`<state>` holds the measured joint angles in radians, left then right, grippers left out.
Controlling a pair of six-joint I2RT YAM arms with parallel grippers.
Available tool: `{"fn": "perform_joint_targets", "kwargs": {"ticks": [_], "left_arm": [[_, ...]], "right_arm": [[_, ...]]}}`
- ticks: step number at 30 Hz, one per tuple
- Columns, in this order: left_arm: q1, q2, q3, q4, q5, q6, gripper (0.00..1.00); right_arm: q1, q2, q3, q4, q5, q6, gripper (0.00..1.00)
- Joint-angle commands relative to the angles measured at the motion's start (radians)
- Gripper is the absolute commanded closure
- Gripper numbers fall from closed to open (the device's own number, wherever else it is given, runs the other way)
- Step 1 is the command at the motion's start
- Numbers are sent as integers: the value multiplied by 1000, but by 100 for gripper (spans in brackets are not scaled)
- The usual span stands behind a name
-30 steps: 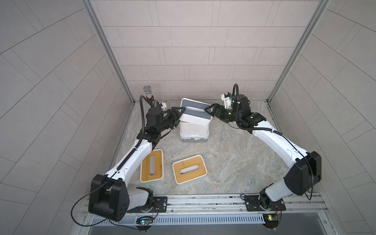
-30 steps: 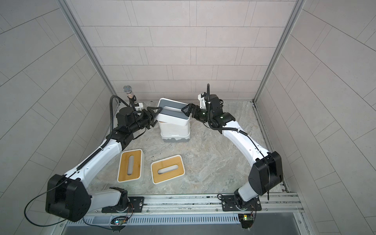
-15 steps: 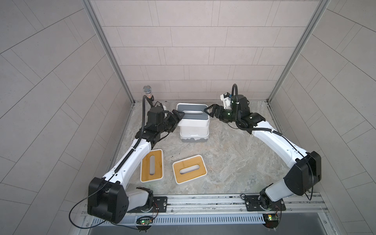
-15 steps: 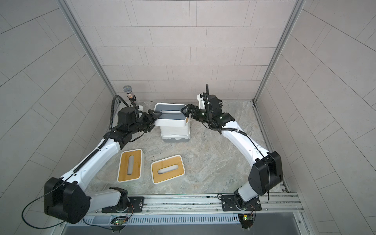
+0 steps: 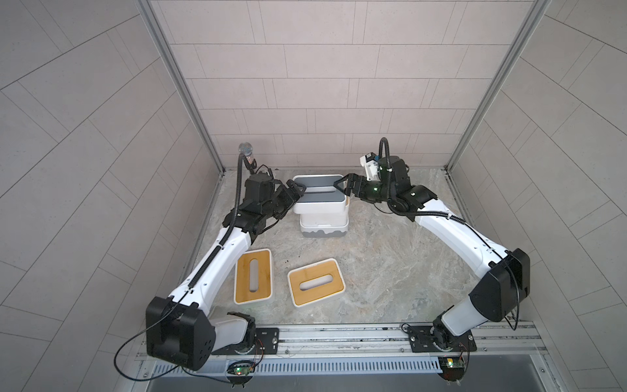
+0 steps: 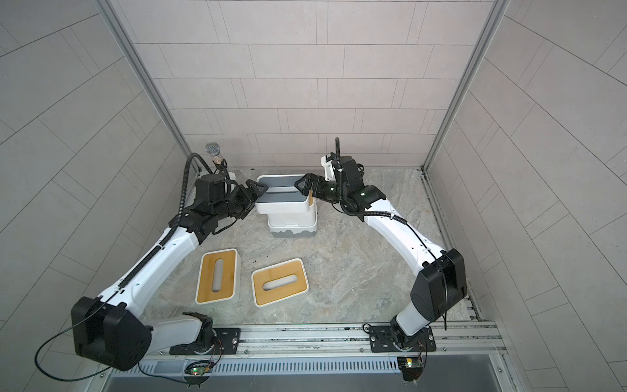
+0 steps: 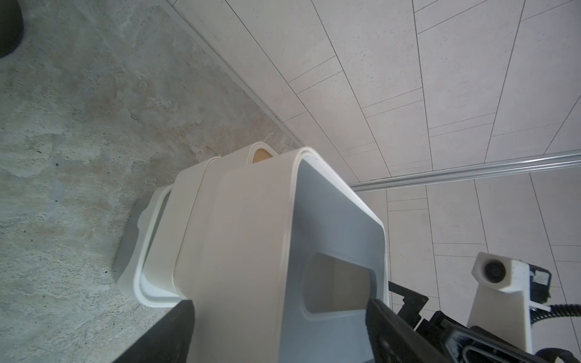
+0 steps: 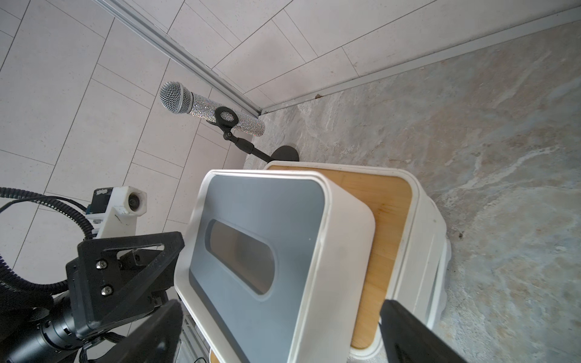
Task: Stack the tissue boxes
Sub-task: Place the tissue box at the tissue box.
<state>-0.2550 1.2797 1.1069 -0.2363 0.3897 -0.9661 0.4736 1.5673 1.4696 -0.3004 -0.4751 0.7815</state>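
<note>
At the back middle stands a stack of three tissue boxes: a white one with a grey wavy base, a bamboo-topped one, and a grey-topped one lying level on top. My left gripper is open, its jaws spanning that box's left end. My right gripper is open round the right end. Two more bamboo-topped tissue boxes lie flat near the front.
A microphone on a small stand is in the back left corner, just behind my left arm. Tiled walls close in the back and both sides. A metal rail runs along the front edge.
The grey-topped box, tilted a second ago, has settled level on the stack. My left gripper has opened off it. The right gripper has stayed open at the other end.
</note>
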Motion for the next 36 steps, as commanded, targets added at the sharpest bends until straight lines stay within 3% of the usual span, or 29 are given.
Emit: {"fn": "perform_joint_targets", "kwargs": {"ticks": [1, 9, 36], "left_arm": [[6, 23, 44, -11, -20, 30, 9], [6, 32, 82, -19, -55, 55, 8], [-26, 200, 271, 22, 26, 81, 8]], "right_arm": [[12, 26, 18, 22, -12, 7, 1], [19, 56, 76, 0, -32, -2, 1], [37, 124, 215, -59, -40, -16, 1]]}}
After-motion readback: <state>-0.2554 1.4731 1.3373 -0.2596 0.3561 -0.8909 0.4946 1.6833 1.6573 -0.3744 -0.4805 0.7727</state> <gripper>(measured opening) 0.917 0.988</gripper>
